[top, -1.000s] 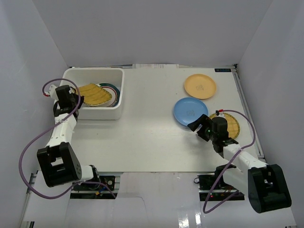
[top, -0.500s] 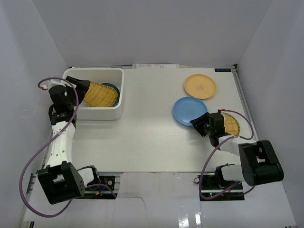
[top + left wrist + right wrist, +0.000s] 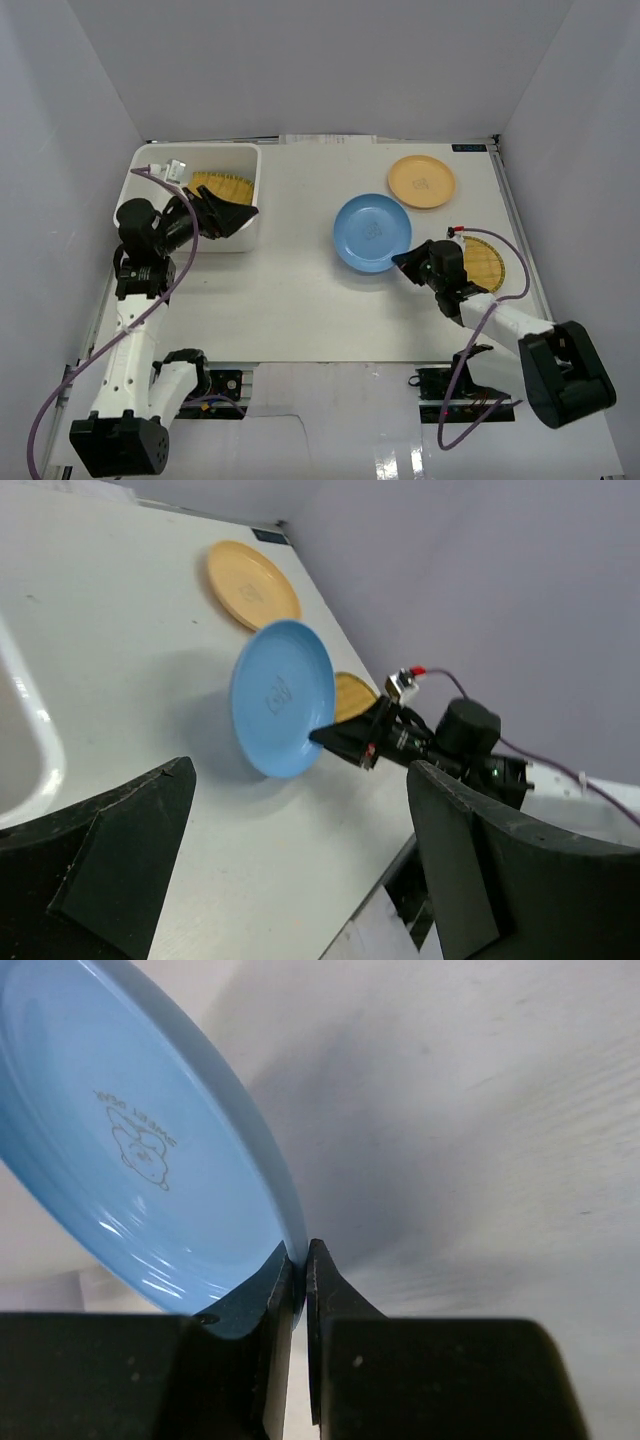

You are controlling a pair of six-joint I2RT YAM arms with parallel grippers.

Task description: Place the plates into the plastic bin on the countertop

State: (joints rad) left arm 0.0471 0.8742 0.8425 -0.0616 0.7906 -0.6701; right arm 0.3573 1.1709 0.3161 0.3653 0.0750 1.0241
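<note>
Your white bin [image 3: 254, 170] holds a woven yellow plate [image 3: 222, 183]. Right end effector [image 3: 298, 1262] pinches the round blue plate [image 3: 371, 232]; left end effector [image 3: 240, 217] is spread.

The blue plate [image 3: 370, 232] looks smooth and glossy, catching highlights. The yellow plate [image 3: 488, 265] at its three o'clock shows a woven, bamboo-like texture; the countertop [image 3: 300, 290] is matt white.
</note>
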